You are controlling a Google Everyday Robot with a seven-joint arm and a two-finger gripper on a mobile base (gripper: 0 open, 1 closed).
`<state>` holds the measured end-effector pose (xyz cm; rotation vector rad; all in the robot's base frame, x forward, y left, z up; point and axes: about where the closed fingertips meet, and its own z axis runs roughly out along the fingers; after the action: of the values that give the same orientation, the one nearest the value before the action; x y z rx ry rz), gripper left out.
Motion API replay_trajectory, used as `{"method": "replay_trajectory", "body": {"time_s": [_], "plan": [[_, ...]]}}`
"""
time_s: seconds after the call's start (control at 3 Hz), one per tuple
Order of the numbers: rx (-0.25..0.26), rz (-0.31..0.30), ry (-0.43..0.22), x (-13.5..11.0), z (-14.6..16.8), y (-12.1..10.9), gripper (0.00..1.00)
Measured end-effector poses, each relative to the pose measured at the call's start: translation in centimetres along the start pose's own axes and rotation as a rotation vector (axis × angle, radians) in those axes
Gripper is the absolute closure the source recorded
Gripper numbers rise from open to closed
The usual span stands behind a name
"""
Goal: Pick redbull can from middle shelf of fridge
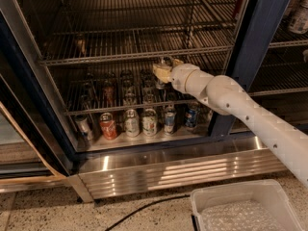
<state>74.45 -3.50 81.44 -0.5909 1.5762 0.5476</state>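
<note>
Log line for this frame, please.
stage: arm extended into fridge | gripper: inside, just above cans on middle shelf | grasp: holding a can

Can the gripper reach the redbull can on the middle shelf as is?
Probably yes. The gripper is inside the open fridge, above the middle shelf, closed around what looks like the redbull can. Nothing sits between them; other cans stand close on its left.
</note>
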Motion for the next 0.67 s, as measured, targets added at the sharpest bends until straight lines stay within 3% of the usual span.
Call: {"method": "replay_trajectory", "body": {"time_s": [0.33,0.67], "plan": [[0.0,0.0,0.0,0.0,0.0,0.0,1.0],[-0.076,-0.001,-0.003,0.7,-0.5,2.8,1.0]]}}
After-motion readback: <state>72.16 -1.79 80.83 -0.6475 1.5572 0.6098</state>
